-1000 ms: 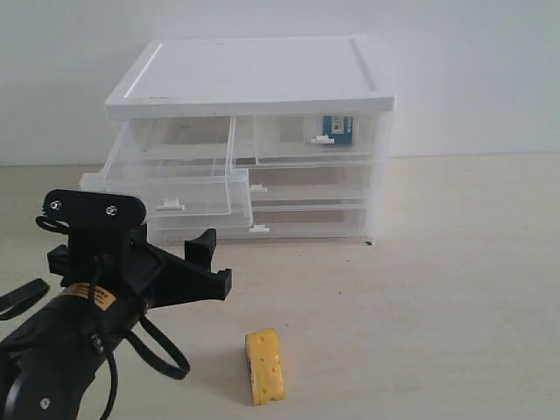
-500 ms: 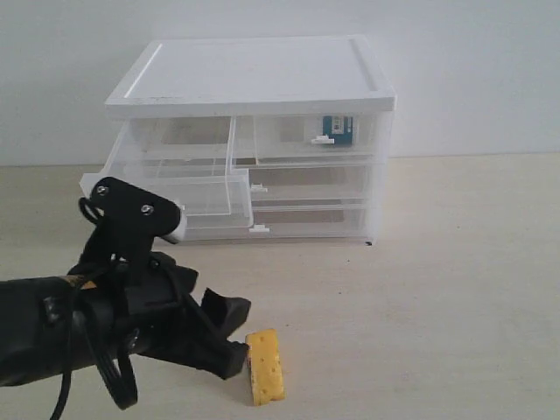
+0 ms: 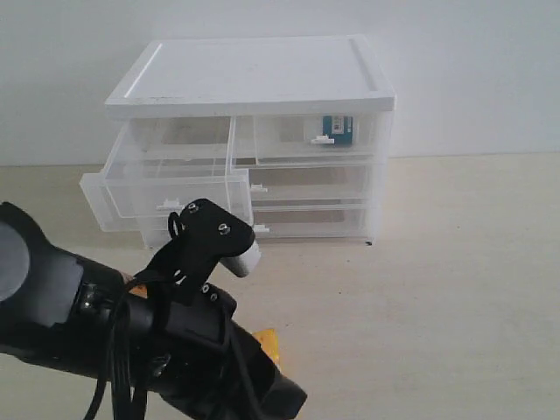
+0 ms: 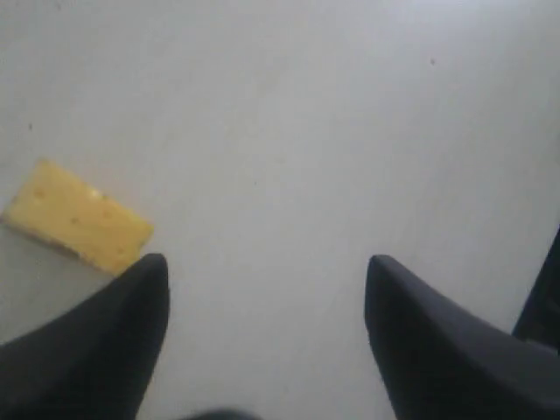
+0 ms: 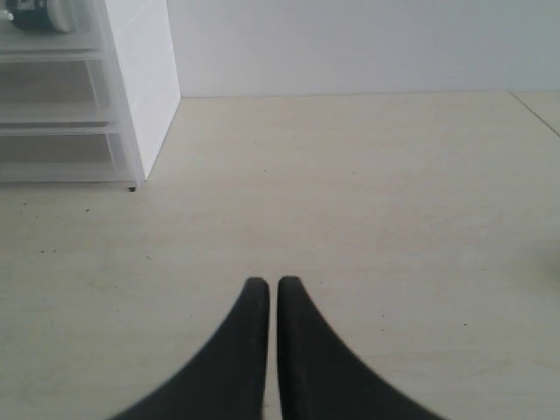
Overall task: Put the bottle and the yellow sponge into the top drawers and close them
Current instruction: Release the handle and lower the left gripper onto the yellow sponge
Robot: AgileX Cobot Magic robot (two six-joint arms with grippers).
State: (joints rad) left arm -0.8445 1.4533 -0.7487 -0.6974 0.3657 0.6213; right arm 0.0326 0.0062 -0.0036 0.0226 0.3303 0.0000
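Observation:
The yellow sponge (image 4: 79, 226) lies flat on the table, just outside one fingertip of my open left gripper (image 4: 267, 262), with only bare table between the jaws. In the exterior view the left arm covers all but a yellow corner of the sponge (image 3: 268, 341). The left top drawer (image 3: 166, 188) is pulled out, with nothing showing inside. The right top drawer (image 3: 315, 140) is closed, and the bottle (image 3: 337, 129) shows through its front. My right gripper (image 5: 267, 282) is shut and empty above the table, right of the cabinet, with the bottle (image 5: 35, 13) at the frame's corner.
The white drawer cabinet (image 3: 254, 79) stands at the back against the wall, with two full-width drawers (image 3: 306, 184) closed under the top pair. Its side wall (image 5: 140, 79) shows in the right wrist view. The left arm's black body (image 3: 105, 332) fills the front left.
My left arm has swung down and rightward over the sponge, now hiding most of it in the exterior view. The drawers and bottle have not moved.

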